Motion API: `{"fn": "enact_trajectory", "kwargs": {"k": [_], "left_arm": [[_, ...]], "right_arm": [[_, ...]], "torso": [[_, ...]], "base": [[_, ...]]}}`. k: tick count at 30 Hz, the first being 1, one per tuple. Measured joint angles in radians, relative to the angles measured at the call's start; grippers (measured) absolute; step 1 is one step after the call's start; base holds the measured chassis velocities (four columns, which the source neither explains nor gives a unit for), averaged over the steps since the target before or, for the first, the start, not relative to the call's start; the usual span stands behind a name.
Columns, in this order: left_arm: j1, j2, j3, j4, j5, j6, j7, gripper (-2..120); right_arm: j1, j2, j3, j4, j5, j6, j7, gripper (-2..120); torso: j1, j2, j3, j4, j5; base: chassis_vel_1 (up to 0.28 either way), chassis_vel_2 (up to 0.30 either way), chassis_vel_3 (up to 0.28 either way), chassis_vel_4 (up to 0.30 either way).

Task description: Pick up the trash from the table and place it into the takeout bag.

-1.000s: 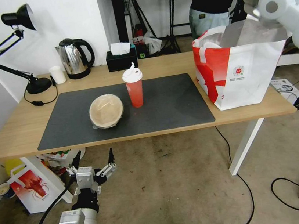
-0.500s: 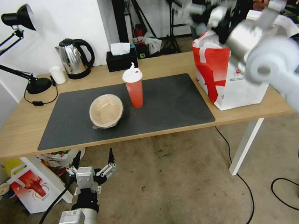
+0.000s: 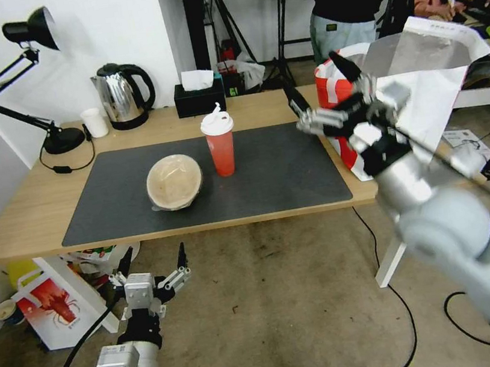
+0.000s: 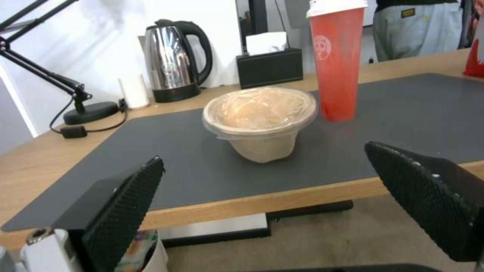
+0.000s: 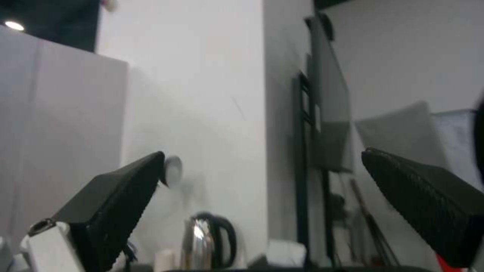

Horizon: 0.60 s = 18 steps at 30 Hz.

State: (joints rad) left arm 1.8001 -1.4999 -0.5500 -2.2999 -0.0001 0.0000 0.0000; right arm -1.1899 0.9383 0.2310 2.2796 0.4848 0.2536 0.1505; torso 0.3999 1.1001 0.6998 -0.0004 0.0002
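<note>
Fingers spread wide on your right gripper, hanging empty between takeout bag and red cup; your left gripper is waiting, likewise splayed, just in front of the table.

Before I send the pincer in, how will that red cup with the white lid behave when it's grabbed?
The red cup stands tall and narrow on the grey mat, so a sideways nudge would probably tip it. Its translucent wall looks thin and may flex under a hard squeeze. The smooth, tapered sides might slip upward; gripping mid-height seems safest.
</note>
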Motion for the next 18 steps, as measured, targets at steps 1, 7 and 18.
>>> {"fn": "enact_trajectory", "kwargs": {"k": [1, 7, 18], "left_arm": [[0.000, 0.000, 0.000, 0.000, 0.000, 0.000, 0.000, 100], [0.000, 0.000, 0.000, 0.000, 0.000, 0.000, 0.000, 100], [0.000, 0.000, 0.000, 0.000, 0.000, 0.000, 0.000, 100]], "right_arm": [[0.000, 0.000, 0.000, 0.000, 0.000, 0.000, 0.000, 100], [-0.189, 0.176, 0.016, 0.012, -0.173, 0.084, -0.033, 100], [-0.365, 0.391, 0.005, -0.035, -0.356, 0.226, -0.089, 100]], "torso": [[0.000, 0.000, 0.000, 0.0000, 0.0000], [0.000, 0.000, 0.000, 0.0005, -0.0004], [0.000, 0.000, 0.000, 0.0005, -0.0004]], "base": [[0.000, 0.000, 0.000, 0.000], [0.000, 0.000, 0.000, 0.000], [0.000, 0.000, 0.000, 0.000]]}}
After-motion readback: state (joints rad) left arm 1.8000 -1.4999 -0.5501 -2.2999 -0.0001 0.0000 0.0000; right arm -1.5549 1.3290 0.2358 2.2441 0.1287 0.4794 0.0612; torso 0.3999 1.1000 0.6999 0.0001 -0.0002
